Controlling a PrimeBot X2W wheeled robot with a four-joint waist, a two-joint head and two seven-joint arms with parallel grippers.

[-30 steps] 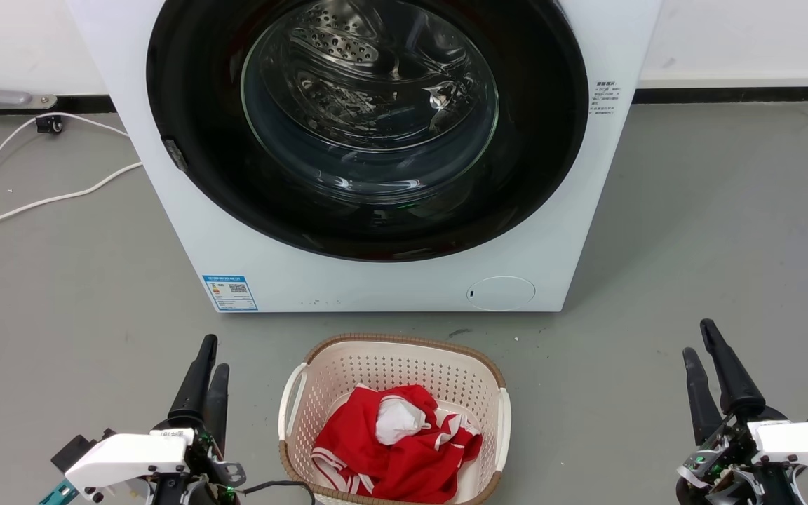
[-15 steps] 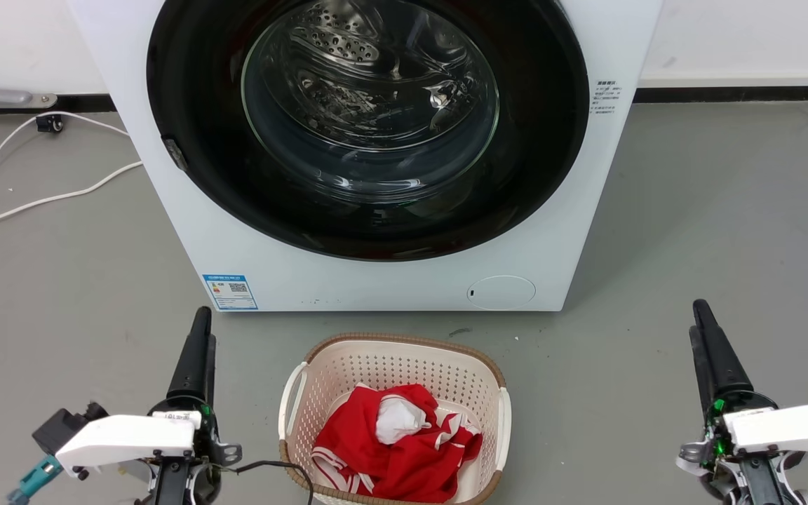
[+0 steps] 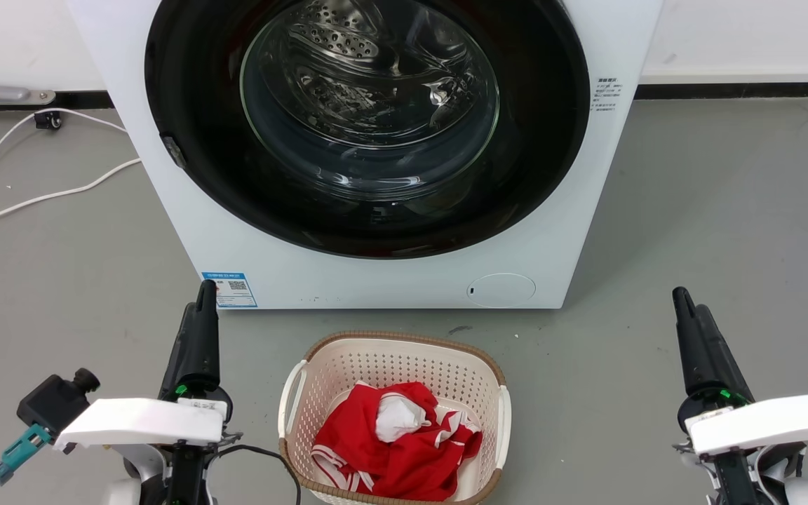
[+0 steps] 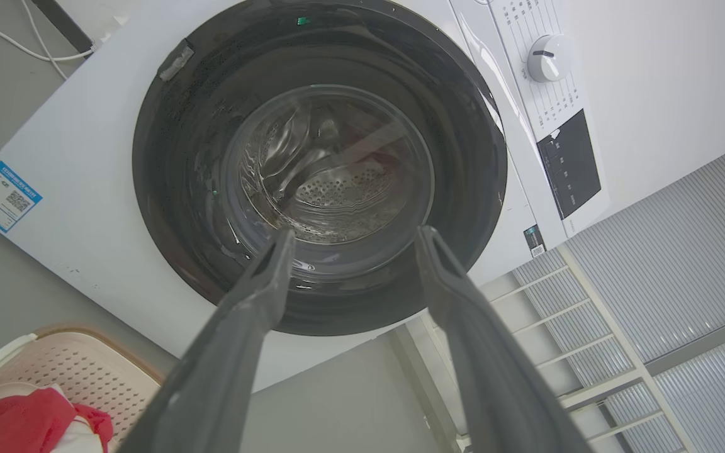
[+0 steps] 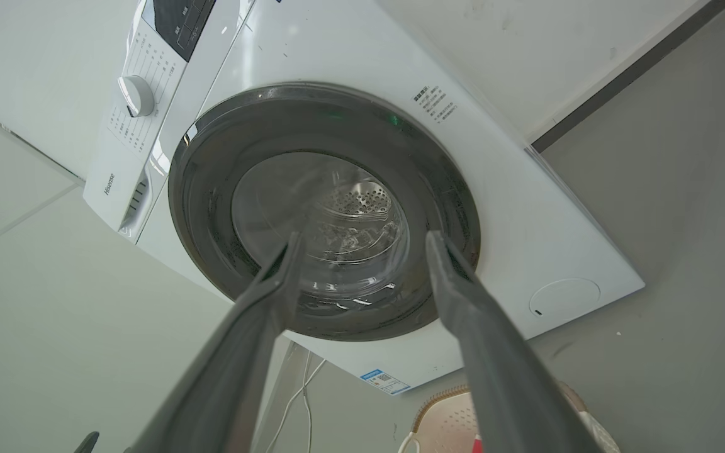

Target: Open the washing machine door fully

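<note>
At the top centre of the head view, the washing machine door is sitting shut, with its black rim flush on the white front. You're looking at step one, the approach, and nothing is touching the door yet. A small grey tab is showing on the rim at 9 o'clock, and I can't tell whether it's a catch or a hinge. The round white flap is sitting at 5 o'clock. The basket with red cloth is lying at 6 o'clock on the floor.

Your left gripper is hovering at 7 o'clock, well apart from the door, and the wrist view shows its fingers spread. Your right gripper is hovering at 4 o'clock, also spread and holding nothing.

My guess for the next move: you're needing to find the rim's opening edge, bring one claw up to it, hook or pinch it, then swing wide along the hinge arc while clearing the basket.
</note>
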